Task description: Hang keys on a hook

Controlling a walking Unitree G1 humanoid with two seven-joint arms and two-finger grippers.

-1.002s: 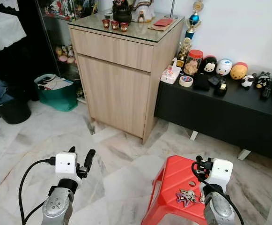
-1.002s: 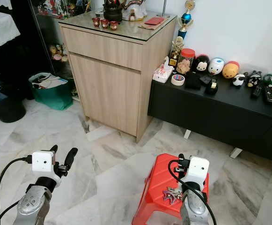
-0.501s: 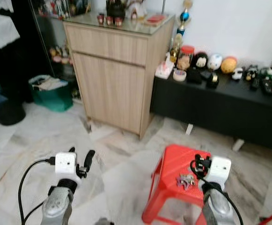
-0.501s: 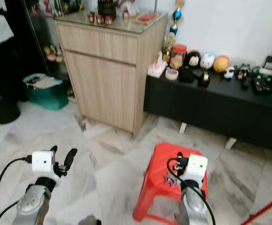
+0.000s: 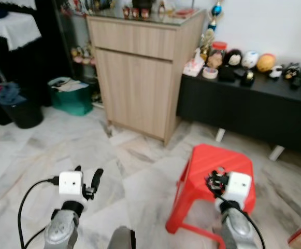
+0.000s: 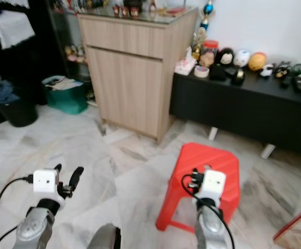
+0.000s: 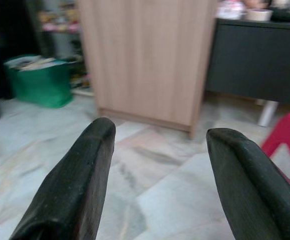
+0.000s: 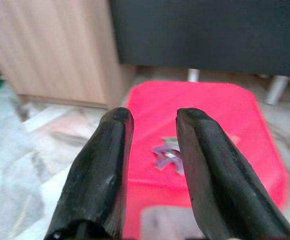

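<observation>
Keys (image 8: 168,154) lie on top of red stool (image 5: 220,161), untouched. My right gripper (image 8: 153,131) hangs above them w/ fingers a narrow gap apart, holding nothing. Left gripper (image 7: 158,150) spread wide over marble floor (image 5: 52,150), empty too.

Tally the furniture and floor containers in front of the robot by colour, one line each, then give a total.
Red: 1, stool
Wood-coloured: 1, cabinet
Black: 3, low bench and two bins
Green: 1, basket
Total: 6
</observation>
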